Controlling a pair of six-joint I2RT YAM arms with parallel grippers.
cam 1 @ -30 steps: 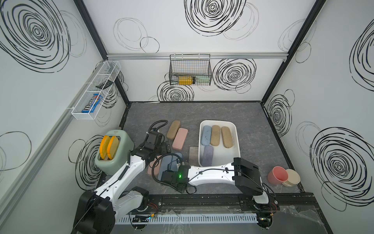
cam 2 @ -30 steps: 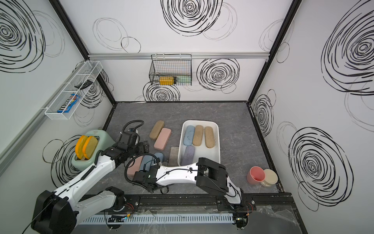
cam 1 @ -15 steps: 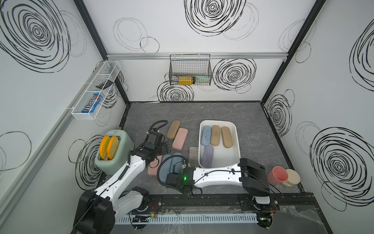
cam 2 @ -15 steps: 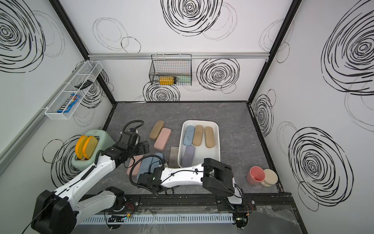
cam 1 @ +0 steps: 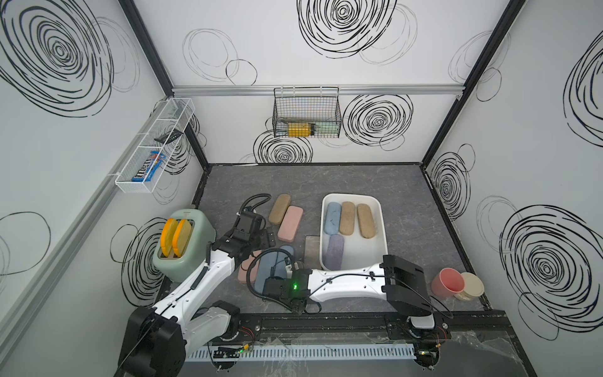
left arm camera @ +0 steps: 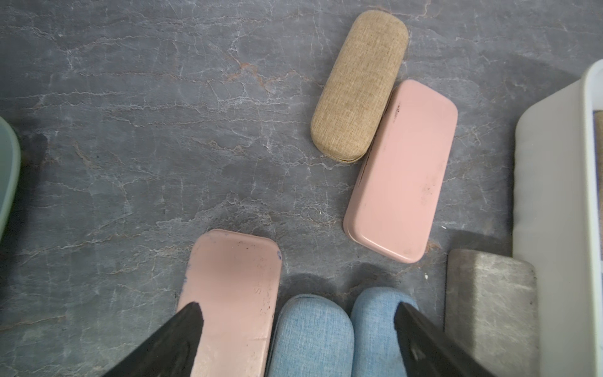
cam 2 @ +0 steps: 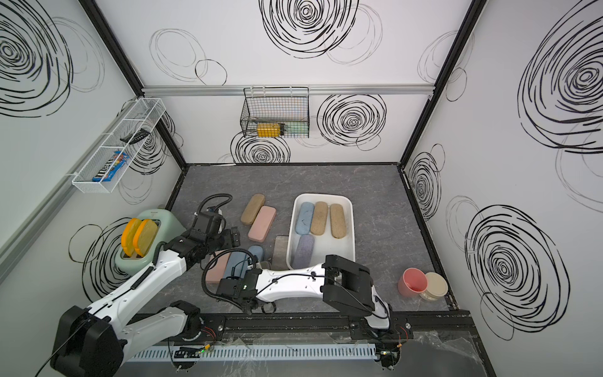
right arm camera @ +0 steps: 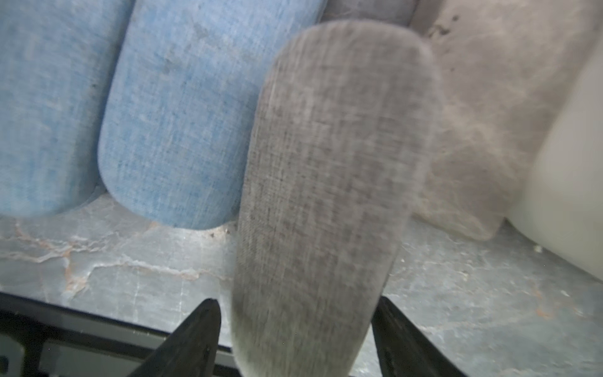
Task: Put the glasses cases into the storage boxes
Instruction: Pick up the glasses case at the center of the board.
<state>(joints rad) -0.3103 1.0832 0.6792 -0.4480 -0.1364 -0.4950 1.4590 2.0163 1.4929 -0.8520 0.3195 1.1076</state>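
Observation:
The white storage box [cam 1: 382, 228] [cam 2: 353, 228] holds a blue, two tan and a lilac glasses case. On the table lie a tan case [cam 1: 279, 209] [left arm camera: 359, 85], a pink case [cam 1: 290, 223] [left arm camera: 403, 169], a second pink case [left arm camera: 231, 293], two blue cases [left arm camera: 313, 339] [right arm camera: 179, 130] and a marbled grey case [cam 1: 312, 251]. My left gripper [left arm camera: 298, 308] [cam 1: 267, 236] hovers open above the pink and blue cases. A grey fabric case [right arm camera: 326, 179] lies lengthwise between the jaws of my right gripper [right arm camera: 295, 305]. The jaws stand open, with a narrow gap at one finger. The right wrist hides this case in both top views.
A green toaster [cam 1: 182, 248] with two yellow slices stands at the left. A pink cup [cam 1: 447, 286] and a beige cup [cam 1: 470, 287] sit at the front right. A black wire basket [cam 1: 306, 114] and a white rack [cam 1: 153, 147] hang on the walls. The black rail [cam 1: 326, 323] runs along the front edge.
My right wrist has drawn back toward the front edge and its jaws have narrowed around the grey fabric case. The left arm has not moved.

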